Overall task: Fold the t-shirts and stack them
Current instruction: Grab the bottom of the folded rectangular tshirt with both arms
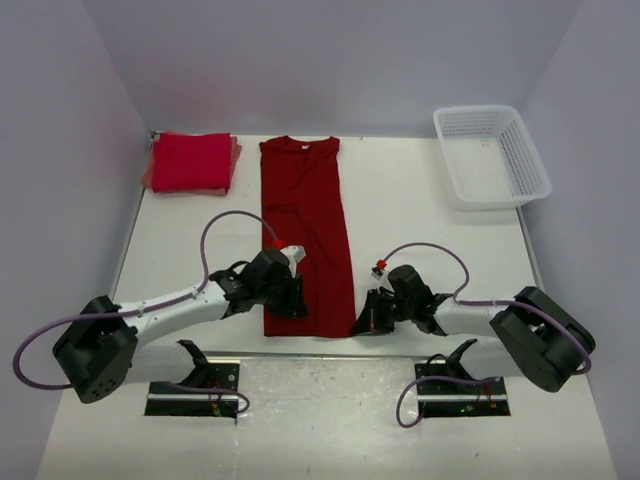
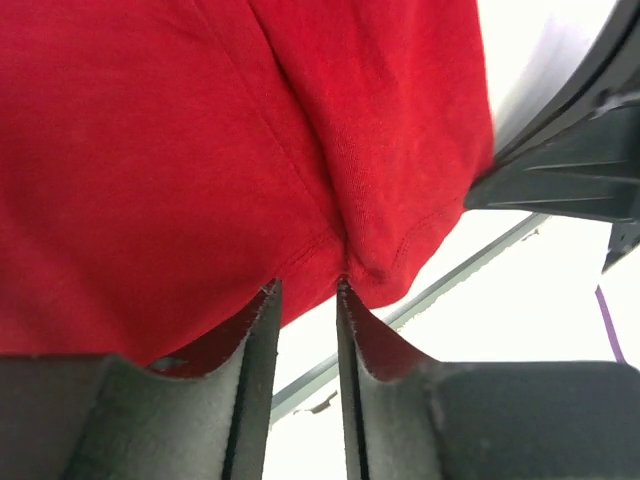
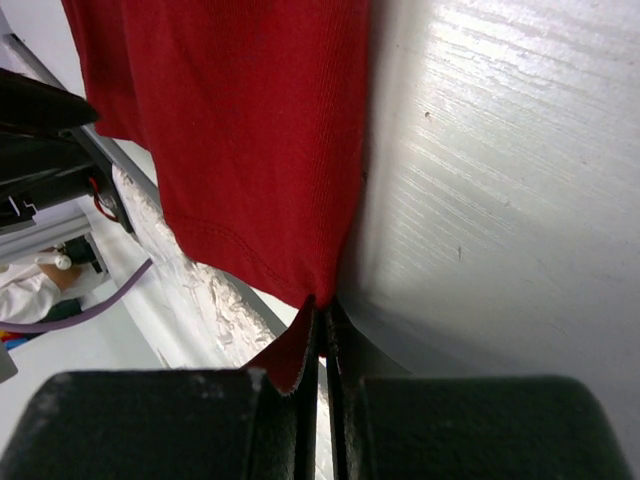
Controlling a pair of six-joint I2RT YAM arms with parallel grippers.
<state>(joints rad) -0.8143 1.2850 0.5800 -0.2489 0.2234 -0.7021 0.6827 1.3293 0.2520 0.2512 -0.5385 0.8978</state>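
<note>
A dark crimson t-shirt (image 1: 305, 230) lies folded lengthwise into a narrow strip, collar at the far end and hem toward the arms. My left gripper (image 1: 292, 300) is above the middle of the strip, just short of the hem. In the left wrist view its jaws (image 2: 305, 285) stand a little apart, with the hem (image 2: 200, 150) across their tips and white table showing in the gap. My right gripper (image 1: 365, 322) is at the near right corner. In the right wrist view it (image 3: 325, 305) is shut on the corner of the cloth (image 3: 250, 130). A folded stack of bright red t-shirts (image 1: 192, 162) sits at the far left.
A white lattice basket (image 1: 490, 155) stands at the far right corner. Grey walls close in the table on three sides. The arms' bases and purple cables (image 1: 220, 225) lie along the near edge.
</note>
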